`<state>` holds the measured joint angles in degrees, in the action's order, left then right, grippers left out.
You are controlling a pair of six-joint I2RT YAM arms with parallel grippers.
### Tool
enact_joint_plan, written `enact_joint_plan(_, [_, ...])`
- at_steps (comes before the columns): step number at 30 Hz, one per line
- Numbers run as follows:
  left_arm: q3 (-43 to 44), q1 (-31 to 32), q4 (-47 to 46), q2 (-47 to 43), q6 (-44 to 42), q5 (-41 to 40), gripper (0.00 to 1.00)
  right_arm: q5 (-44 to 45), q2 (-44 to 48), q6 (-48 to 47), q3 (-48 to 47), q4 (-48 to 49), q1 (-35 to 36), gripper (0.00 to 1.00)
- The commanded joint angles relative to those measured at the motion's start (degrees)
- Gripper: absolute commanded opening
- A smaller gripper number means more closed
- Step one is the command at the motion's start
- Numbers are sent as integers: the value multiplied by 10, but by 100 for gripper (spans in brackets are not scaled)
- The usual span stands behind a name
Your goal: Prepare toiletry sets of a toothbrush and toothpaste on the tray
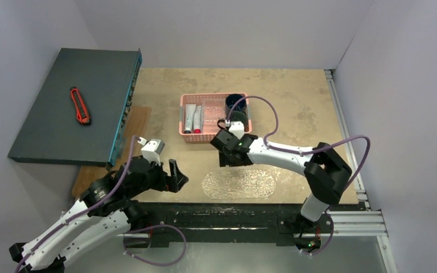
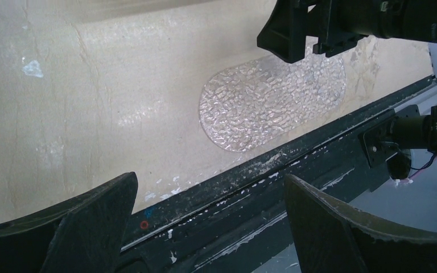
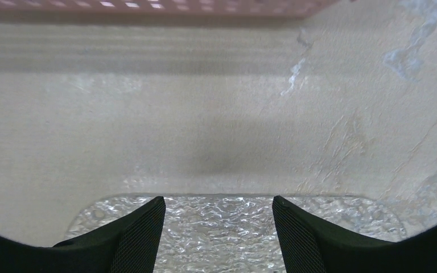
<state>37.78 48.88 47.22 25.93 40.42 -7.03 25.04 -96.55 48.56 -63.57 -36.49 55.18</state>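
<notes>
Beige tabletop between grey walls: no set is on the tray yet.
Top view: the tray point(image 1: 239, 183) lies bare at the near edge, while the tubes point(image 1: 189, 118) and mugs point(image 1: 236, 102) sit in the pink basket point(image 1: 216, 116) farther back; toothbrushes cannot be made out. Left wrist view: the left gripper point(image 2: 209, 190) is spread and empty over the tabletop's near edge. Right wrist view: the right gripper point(image 3: 217, 207) is spread and empty above the tray's far rim.

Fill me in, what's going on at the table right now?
Nothing is being handled at this moment. The right fingers hang open and empty over the far edge of the tray, facing the pink basket. The left fingers sit open and empty near the table's front edge, left of the tray. The tray is bare. Two tubes and the mugs are in the basket.
</notes>
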Motion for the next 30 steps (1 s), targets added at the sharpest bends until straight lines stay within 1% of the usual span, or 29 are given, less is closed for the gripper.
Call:
enact_joint_plan(1, [57, 2, 12, 9, -31, -21, 100, 48, 43, -26, -61, -53, -1, 72])
enact_joint_plan(5, [91, 2, 30, 22, -50, -37, 100, 64, 66, -56, -88, -67, -18, 72])
enact_joint_plan(13, [163, 2, 72, 40, -96, -72, 100, 46, 100, -139, -131, -48, -106, 69])
enact_joint_plan(17, [200, 2, 94, 44, -124, -97, 100, 27, 98, -177, -149, -22, -154, 66])
enact_joint_plan(21, [227, 2, 110, 48, -152, -116, 100, 8, 75, -208, -185, -8, -191, 64])
enact_joint_plan(24, [227, 2, 98, 43, -183, -113, 99, -13, 49, -230, -208, 5, -214, 62])
enact_joint_plan(30, [183, 2, 55, 11, -215, -119, 99, -45, 13, -248, -214, 60, -244, 60])
